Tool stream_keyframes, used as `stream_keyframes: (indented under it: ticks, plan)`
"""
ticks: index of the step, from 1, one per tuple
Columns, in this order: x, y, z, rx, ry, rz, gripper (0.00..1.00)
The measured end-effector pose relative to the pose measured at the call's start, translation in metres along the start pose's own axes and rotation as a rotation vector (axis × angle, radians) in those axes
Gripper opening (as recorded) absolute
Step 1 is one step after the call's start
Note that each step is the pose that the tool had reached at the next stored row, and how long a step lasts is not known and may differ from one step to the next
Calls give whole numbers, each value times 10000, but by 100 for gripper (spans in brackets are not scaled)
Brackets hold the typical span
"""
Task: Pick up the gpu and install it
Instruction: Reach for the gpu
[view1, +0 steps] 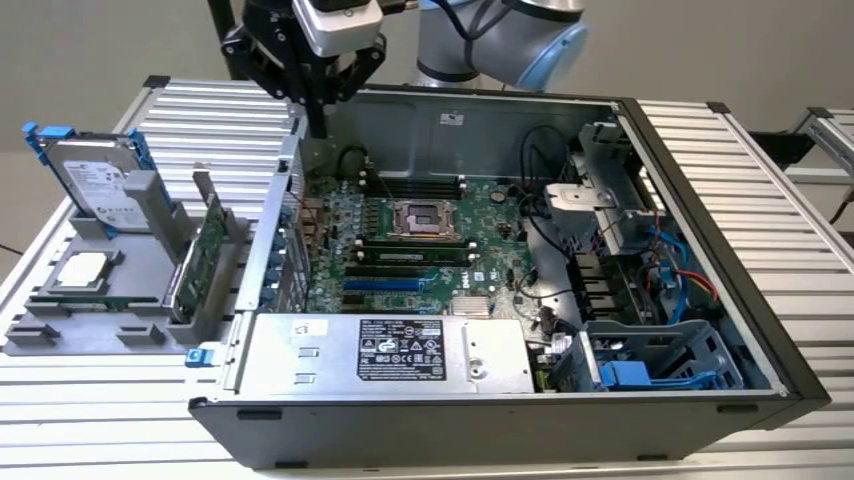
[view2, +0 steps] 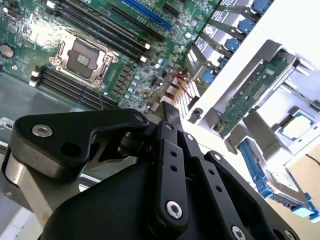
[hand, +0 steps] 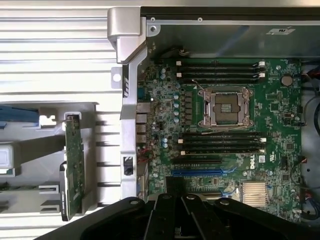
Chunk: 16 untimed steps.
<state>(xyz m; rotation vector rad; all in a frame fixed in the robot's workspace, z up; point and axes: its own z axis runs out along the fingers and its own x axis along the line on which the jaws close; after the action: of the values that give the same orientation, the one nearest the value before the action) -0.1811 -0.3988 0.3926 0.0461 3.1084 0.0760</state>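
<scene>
I see the tool (view1: 320, 122) in the upper left of the exterior view, hanging over the back corner of the open computer case (view1: 441, 425). Its fingers are pressed together with nothing between them. The gpu (view1: 198, 265) stands on edge in the grey holder (view1: 80, 338) on the counter (view1: 747, 170), just beside the case's outer wall at the exterior view's left and well apart from the tool. In the same holder, the hard drive (view1: 107, 180) stands upright further up the frame, and the CPU chip (view1: 83, 268) lies flat.
</scene>
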Motion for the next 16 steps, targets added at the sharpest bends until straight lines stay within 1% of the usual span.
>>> stream_keyframes:
  ticks: [16]
  plan:
    - [136, -4, -5, -6, -45, -147, 0]
